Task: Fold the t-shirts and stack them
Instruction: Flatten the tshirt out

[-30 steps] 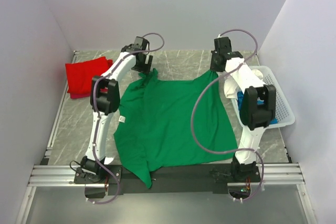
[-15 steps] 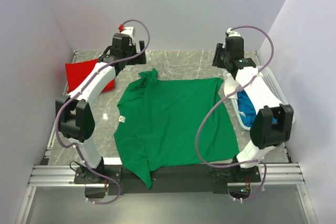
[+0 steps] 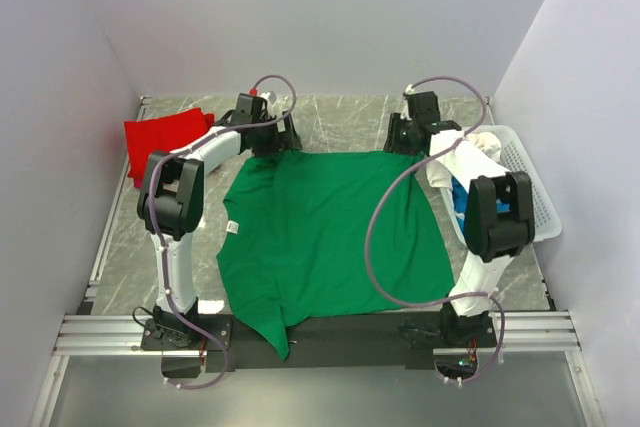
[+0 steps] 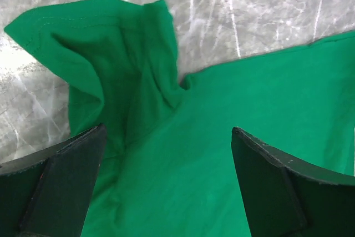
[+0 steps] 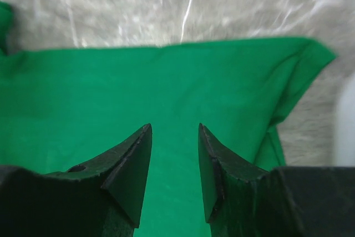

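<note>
The green t-shirt (image 3: 330, 232) lies spread flat in the middle of the table, its white neck label (image 3: 232, 227) at the left edge. My left gripper (image 3: 275, 137) hovers over its far left corner. Its fingers (image 4: 61, 181) are wide open above the cloth (image 4: 249, 109), next to a crumpled sleeve (image 4: 111, 54). My right gripper (image 3: 400, 137) is over the far right corner, open, with nothing between its fingers (image 5: 130, 165), and green cloth (image 5: 138, 81) lies below. A red t-shirt (image 3: 160, 142) lies folded at the far left. Blue cloth (image 3: 460, 197) shows in the basket.
A white lattice basket (image 3: 530, 192) stands at the right edge of the table, partly behind my right arm. Grey walls close in the table at the left, back and right. Bare marble tabletop (image 3: 130, 247) shows left of the green shirt.
A second ago the right gripper held up the shirt's far edge. The right gripper has opened and let go. The shirt now lies flat, and both grippers sit low over its far corners.
</note>
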